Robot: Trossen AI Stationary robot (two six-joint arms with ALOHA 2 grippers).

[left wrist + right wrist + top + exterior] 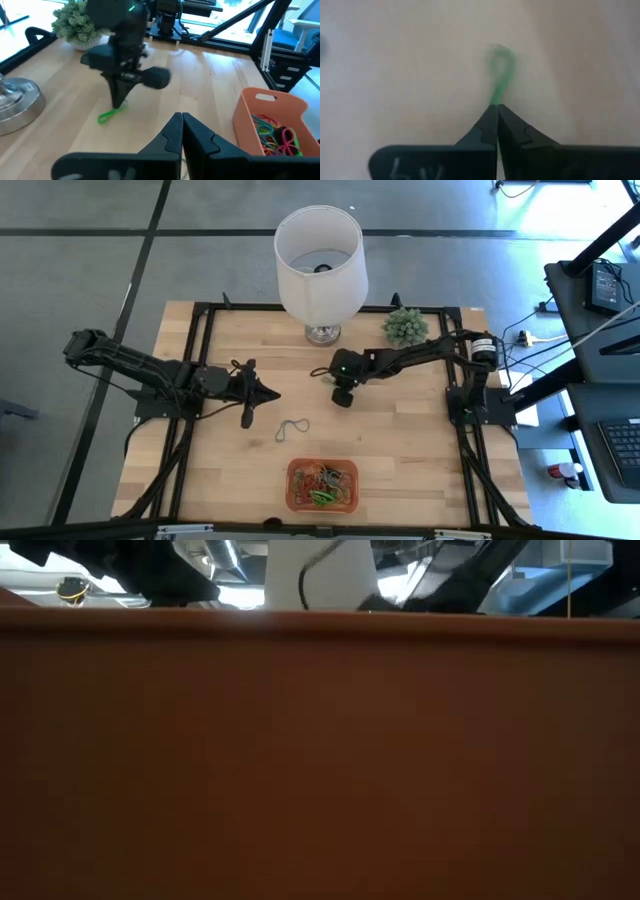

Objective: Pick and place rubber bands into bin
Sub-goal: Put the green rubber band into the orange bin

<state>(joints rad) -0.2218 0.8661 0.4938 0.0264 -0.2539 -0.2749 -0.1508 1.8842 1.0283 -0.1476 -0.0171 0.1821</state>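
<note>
The green band (499,75) is the one in play: it lies on the bare wood mid-table, toward the lamp side, and the right gripper (497,107) has its fingers pressed together right on the band's near end. The loop sticks out past the tips, so it's pinching just one edge, which makes sense since these things lie flat and there's nothing else to grab. From the left wrist view you can see the same gripper (117,102) pointing down at a slant at the table with the band (111,115) trailing out beside its tips. Whether the pinch has really caught the rubber or is only pressing it onto the wood, I honestly can't tell from here.

Another band (292,426) lies loose, nearer the bin, between the two arms. Looks like the next candidate.

The bin (322,485) sits at the front edge, well apart from the green band, already holding a tangle of red, green and yellow bands. So the job is partway done, I'd say.

The left gripper (262,393) waits over the left half of the table, fingers closed on nothing, tips aimed at the middle. Probably parked there to stay out of the way.

The lamp (320,270) and a little plant (405,327) stand at the back, clear of the work.
</note>
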